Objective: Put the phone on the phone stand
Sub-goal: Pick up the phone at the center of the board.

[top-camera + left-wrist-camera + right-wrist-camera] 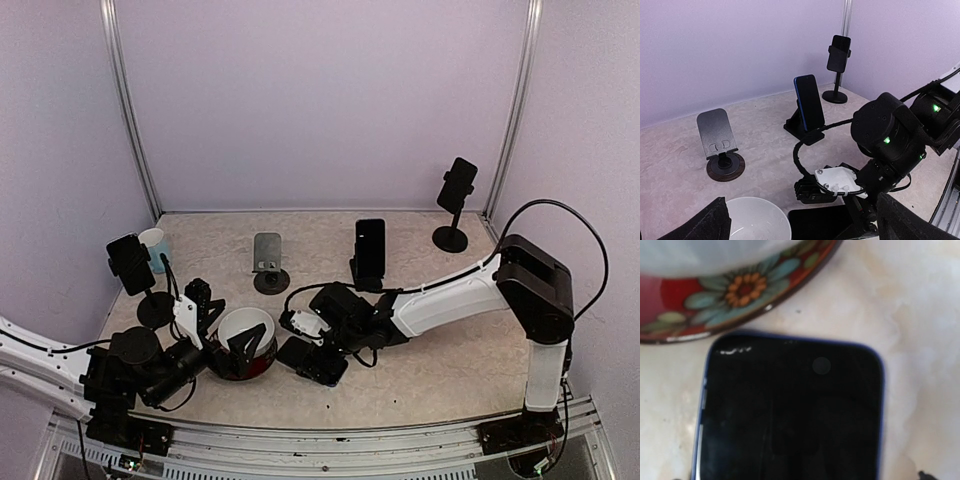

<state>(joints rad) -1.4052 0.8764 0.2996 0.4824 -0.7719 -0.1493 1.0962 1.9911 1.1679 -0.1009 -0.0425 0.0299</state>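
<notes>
Phone (325, 368) lay flat, dark face up, on the table (440, 350), low and just left of centre in the top view. It was just beside the bowl (262, 328), on the bowl's right. In my right wrist view its black glass with a blue edge filled the lower frame. The bowl's red, flowered wall curved across the upper left there, near the phone's top edge but apart from it.

My right claw (305, 340) hung over the phone's middle, the arm stretched in from the lower right. Its fingers stood wide and gripped nothing; whether a tip touched the glass I could not tell. My left claw (222, 325) sat at the lower left, fingers spread wide with the bowl between them. I could not tell whether they touched its rim.

The empty stand (268, 262), a grey plate tilted back on a round dark base, stood above the bowl near the middle of the top view. It was well apart from the phone.

To its right a black stand (362, 275) bore a second phone (370, 248), upright and leaning back. At the upper right corner of the table a right pole (452, 225) held a third phone (458, 185) clamped on top. At the left edge a left pole (150, 295) held a fourth phone (130, 263) the same way, with a pale cup (155, 245) just behind it.
</notes>
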